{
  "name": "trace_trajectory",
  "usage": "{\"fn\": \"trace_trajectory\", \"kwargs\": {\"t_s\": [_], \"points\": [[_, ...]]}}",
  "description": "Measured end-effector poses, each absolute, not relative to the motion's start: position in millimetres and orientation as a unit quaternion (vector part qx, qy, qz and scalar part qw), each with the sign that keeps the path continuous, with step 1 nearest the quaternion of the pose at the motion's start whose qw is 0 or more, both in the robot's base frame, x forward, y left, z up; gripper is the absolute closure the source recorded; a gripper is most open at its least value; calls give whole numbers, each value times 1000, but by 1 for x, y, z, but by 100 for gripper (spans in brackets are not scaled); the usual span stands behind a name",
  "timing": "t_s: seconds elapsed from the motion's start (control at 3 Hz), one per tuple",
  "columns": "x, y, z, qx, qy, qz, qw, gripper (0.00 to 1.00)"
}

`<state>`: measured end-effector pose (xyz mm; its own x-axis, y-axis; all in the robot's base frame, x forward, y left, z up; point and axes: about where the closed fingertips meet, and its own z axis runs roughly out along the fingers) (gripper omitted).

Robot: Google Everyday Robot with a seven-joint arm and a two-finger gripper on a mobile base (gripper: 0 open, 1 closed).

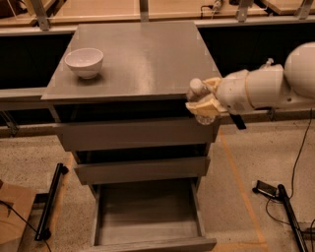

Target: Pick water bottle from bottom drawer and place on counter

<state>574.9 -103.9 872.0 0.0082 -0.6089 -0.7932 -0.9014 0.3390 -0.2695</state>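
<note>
My gripper [201, 96] reaches in from the right and is shut on the water bottle [198, 91], whose white cap shows between the tan fingers [206, 105]. It holds the bottle at the front right corner of the grey counter [142, 54], level with the counter's front edge and in front of the top drawer. The bottom drawer [147, 242] is pulled out below, and its grey inside shows nothing in it. The two upper drawers are closed.
A white bowl [84, 61] stands on the counter's left side. Black stand legs lie on the floor at the left [49, 202] and right [290, 214]. A cardboard box [12, 209] sits at the lower left. Tan wooden tabletops [98, 9] run behind.
</note>
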Motion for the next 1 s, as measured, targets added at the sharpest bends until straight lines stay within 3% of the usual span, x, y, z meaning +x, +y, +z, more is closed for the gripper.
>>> {"fn": "trace_trajectory", "kwargs": {"t_s": [1.0], "points": [[637, -46, 1030, -669, 578, 15, 468, 100]]}}
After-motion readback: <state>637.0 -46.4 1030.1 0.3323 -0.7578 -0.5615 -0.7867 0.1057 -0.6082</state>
